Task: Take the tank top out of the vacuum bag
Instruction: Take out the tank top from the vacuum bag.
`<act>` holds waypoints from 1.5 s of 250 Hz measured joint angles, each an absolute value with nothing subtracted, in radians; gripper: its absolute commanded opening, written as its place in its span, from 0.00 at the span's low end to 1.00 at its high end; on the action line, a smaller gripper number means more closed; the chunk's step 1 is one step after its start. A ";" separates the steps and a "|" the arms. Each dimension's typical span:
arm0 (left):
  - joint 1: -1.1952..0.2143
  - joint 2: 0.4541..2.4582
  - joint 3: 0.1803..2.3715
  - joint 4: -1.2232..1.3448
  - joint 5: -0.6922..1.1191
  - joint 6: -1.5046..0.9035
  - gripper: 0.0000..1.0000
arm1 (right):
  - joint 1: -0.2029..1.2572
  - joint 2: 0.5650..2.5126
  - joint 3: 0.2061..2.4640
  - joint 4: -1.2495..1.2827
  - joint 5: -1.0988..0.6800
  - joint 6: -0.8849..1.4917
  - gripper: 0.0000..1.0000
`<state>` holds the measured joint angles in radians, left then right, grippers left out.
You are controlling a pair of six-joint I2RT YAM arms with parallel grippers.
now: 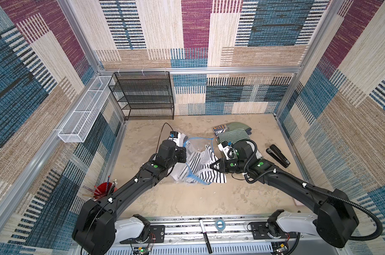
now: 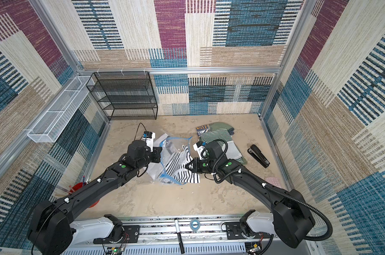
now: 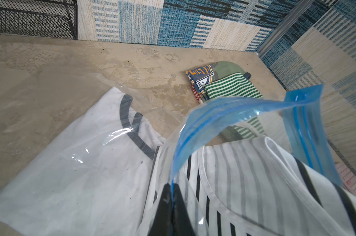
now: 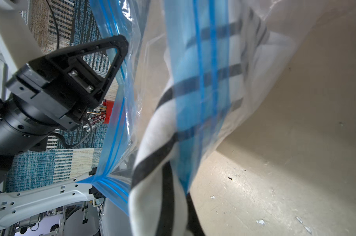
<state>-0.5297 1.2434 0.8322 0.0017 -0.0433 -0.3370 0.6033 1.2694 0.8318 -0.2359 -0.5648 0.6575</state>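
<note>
Vacuum bag [image 1: 196, 146] holds striped tank top [image 1: 206, 170]; lettering on folded shirt [image 3: 201, 78] unreadable.

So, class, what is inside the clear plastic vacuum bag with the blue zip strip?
A white garment with grey neck trim and a black-and-white striped tank top, partly out of its mouth. Anything beneath them is covered.

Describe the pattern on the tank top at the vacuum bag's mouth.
The tank top is white with black stripes; it shows best in the left wrist view.
</note>
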 measured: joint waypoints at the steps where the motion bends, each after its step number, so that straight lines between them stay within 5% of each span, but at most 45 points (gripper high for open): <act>1: -0.530 1.243 0.832 0.002 -0.042 -0.337 0.00 | 0.603 1.270 0.832 -0.237 -0.565 0.657 0.06; 71: -0.529 1.192 0.808 0.065 0.091 -0.299 0.00 | 0.604 1.294 0.868 -0.352 -0.459 0.630 0.06; 209: -0.529 1.275 0.728 0.344 0.295 -0.346 0.00 | 0.673 1.296 0.846 -0.437 -0.355 0.681 0.31; 375: -0.530 1.386 0.787 0.413 0.260 -0.348 0.00 | 0.749 1.251 0.849 -0.530 -0.224 0.823 0.36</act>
<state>-0.5304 1.3865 0.7872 0.4133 0.2596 -0.3477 0.7490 1.2507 0.8490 -0.5301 -0.2245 0.8227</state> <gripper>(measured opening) 0.051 0.359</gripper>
